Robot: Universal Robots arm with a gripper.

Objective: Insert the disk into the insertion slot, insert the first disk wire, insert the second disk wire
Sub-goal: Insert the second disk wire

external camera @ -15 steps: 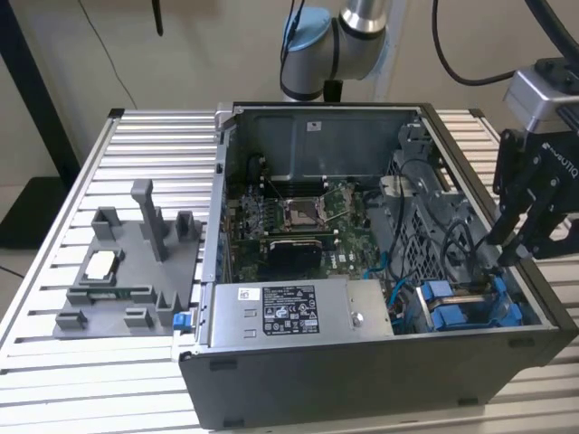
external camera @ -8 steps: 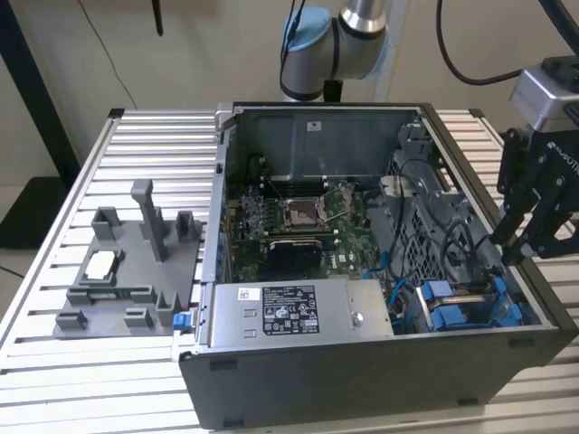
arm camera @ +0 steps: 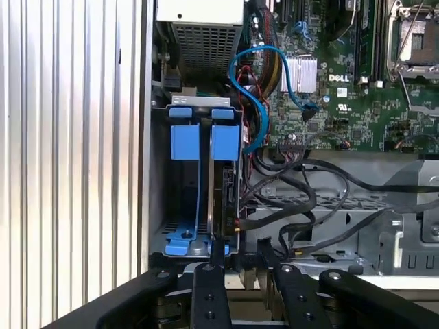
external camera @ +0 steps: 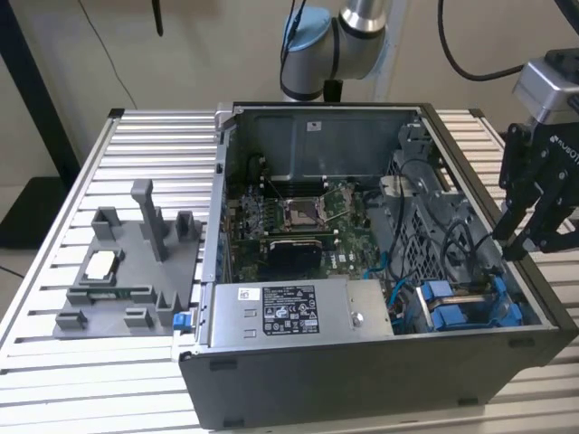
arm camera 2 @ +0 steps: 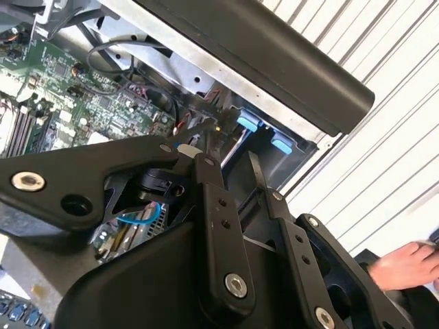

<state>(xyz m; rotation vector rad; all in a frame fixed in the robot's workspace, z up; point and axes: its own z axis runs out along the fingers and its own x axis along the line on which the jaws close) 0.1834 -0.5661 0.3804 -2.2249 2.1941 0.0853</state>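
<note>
1. Slatted table (external camera: pixel 136 145): spreads out beneath and well beyond the fingers (arm camera: pixel 208 295).
2. Open computer case (external camera: pixel 362 380): lies on the table, below the fingers.
3. Gripper (arm camera: pixel 241 255): fingers apart, nothing held between them.
4. Insertion slot (arm camera: pixel 185 144) — grey bay with blue rails, just ahead of the fingertips.
5. Disk (arm camera: pixel 225 199) — dark, edge-on in the bay, in line with the gap between the fingers.

Insertion slot (arm camera: pixel 200 101): grey metal, smooth blue plastic rails (arm camera: pixel 185 142). Table (external camera: pixel 145 136): ribbed metal. Tray (external camera: pixel 136 276): matt grey plastic.
</note>
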